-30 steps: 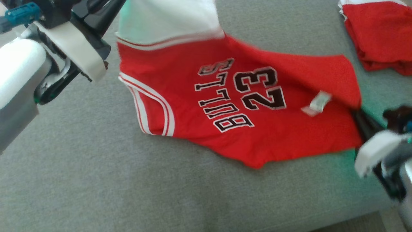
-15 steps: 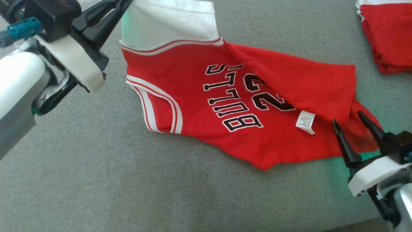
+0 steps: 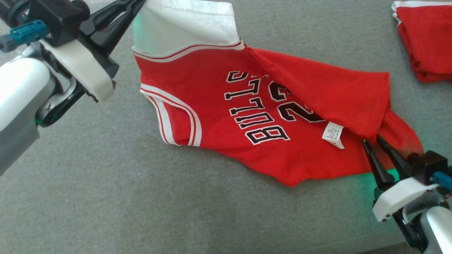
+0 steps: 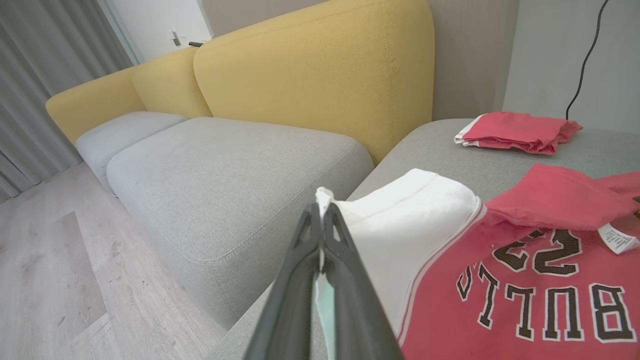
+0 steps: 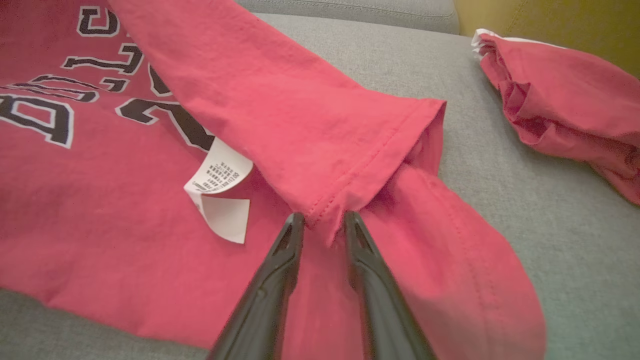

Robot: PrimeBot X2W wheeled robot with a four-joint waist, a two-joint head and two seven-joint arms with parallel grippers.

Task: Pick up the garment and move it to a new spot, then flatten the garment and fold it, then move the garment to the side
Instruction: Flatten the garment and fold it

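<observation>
Garment: Your red jersey [image 3: 247, 148] lies spread on the grey sofa seat [image 3: 106, 197], across the middle of the head view. Its black lettering and number face up and read sideways to you.
Sleeve: The white sleeve [image 3: 187, 28] lifts off the seat at the upper left of the frame.
Left gripper: Your left gripper [image 3: 138, 4] sits at the upper left, fingers pressed together. The left wrist view shows the sleeve's edge pinched between them.
Fold: A red flap [image 3: 335, 95] lies doubled over the right part of the jersey and covers part of the number. A white care label [image 3: 332, 135] sticks out from under its lower edge.
Right gripper: Your right gripper [image 3: 371, 139] is at the lower right, fingers a narrow gap apart. In the right wrist view the corner of the flap's hem sits between the tips. You cannot tell whether the fingers touch the cloth.
Second item: A folded red pile [image 3: 427, 42] lies in the upper right corner, well apart from the jersey.
Surroundings: In the left wrist view a yellow backrest [image 4: 320, 75] stands behind the seat, and a wood floor [image 4: 45, 280] shows at the lower left.
</observation>
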